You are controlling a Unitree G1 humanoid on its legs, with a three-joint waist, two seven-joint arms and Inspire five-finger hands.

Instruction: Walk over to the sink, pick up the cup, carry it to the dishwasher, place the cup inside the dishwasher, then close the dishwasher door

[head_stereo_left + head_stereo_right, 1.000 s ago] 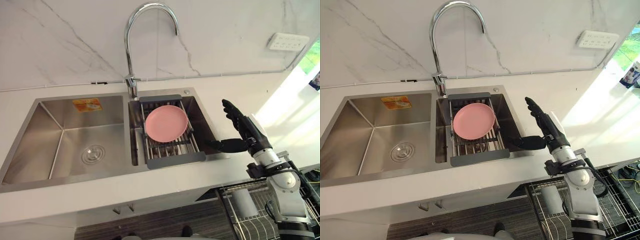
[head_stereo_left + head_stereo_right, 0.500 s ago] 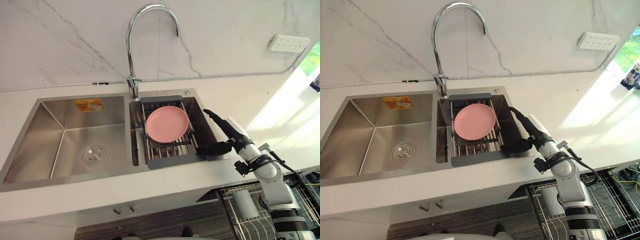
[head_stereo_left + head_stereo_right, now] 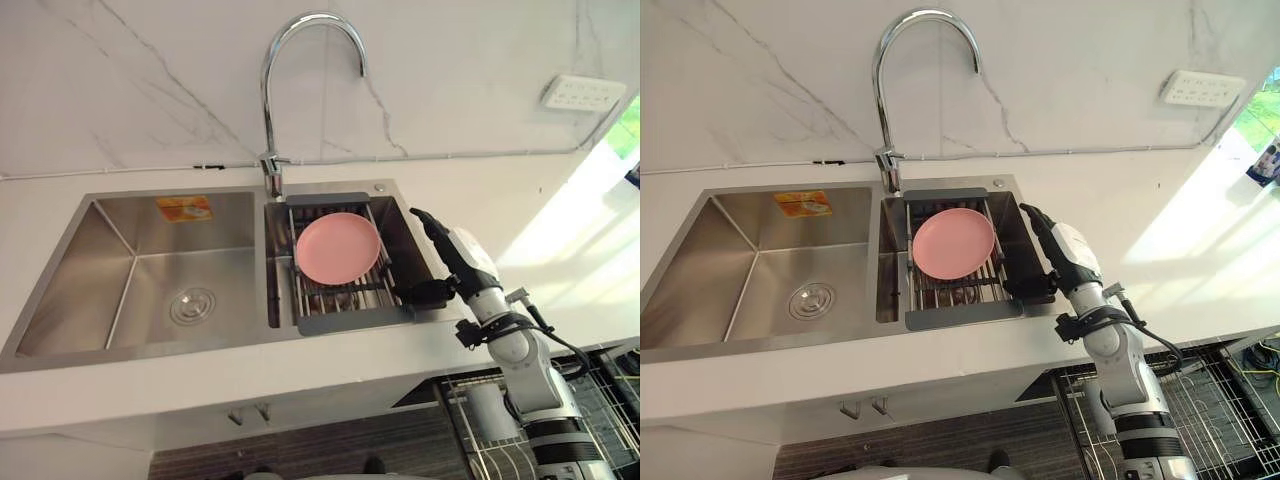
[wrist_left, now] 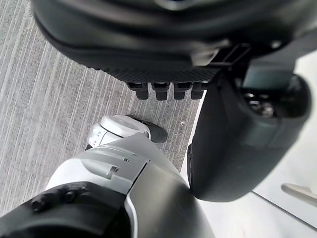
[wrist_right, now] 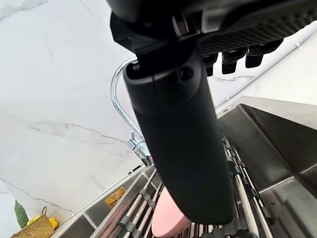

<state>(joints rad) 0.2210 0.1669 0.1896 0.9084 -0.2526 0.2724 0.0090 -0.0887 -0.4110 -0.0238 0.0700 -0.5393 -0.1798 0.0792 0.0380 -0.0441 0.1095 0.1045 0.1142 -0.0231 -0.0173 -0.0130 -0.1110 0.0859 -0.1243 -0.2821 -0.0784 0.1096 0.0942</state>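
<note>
My right hand (image 3: pixel 452 256) reaches over the right rim of the sink's right basin (image 3: pixel 413 232), open, fingers straight and thumb (image 3: pixel 427 293) spread toward the drying rack's front corner. It holds nothing. A pink plate (image 3: pixel 338 248) lies on the grey drying rack (image 3: pixel 355 321) across that basin; it also shows past the thumb (image 5: pixel 178 139) as the plate (image 5: pixel 166 220). A pale cup-like cylinder (image 3: pixel 488 408) stands in the wire dishwasher rack (image 3: pixel 600 425) at the lower right. My left hand (image 4: pixel 148 49) hangs over the floor, fingers straight.
The left basin (image 3: pixel 150 265) has a drain (image 3: pixel 192 305) and an orange sticker. A tall chrome faucet (image 3: pixel 300 40) arches over the sink's middle. White counter runs right, with a wall socket (image 3: pixel 583 92) above it. A straw basket (image 5: pixel 32 229) sits far left.
My right hand has come left and down from above the counter to the right basin's edge, beside the rack. The view has shifted a little.
</note>
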